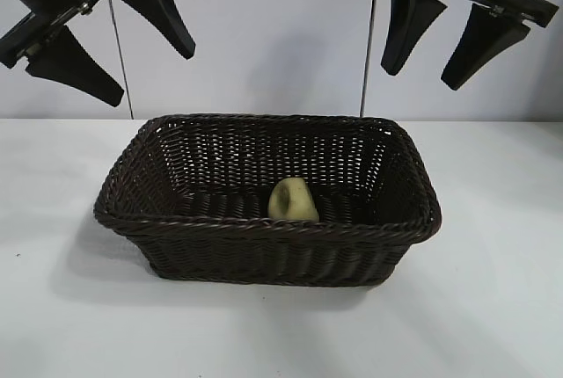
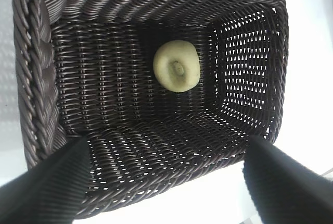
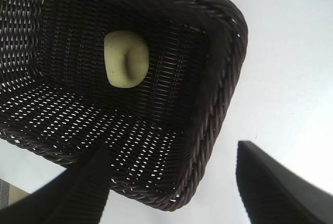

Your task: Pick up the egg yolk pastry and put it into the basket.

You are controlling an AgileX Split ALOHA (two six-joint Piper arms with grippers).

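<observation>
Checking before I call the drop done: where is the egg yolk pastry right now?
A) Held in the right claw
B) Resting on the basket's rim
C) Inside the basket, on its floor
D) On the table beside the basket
C: the egg yolk pastry lies on the woven floor inside the basket, and both claws hang open and empty above.

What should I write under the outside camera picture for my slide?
Yellow pastry sits inside the brown basket; both tools hang open above.

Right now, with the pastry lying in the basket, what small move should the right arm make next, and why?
Probably lift the right hand clear. The pastry already rests on the floor of the basket, and both hands hang open and empty above it.
</observation>
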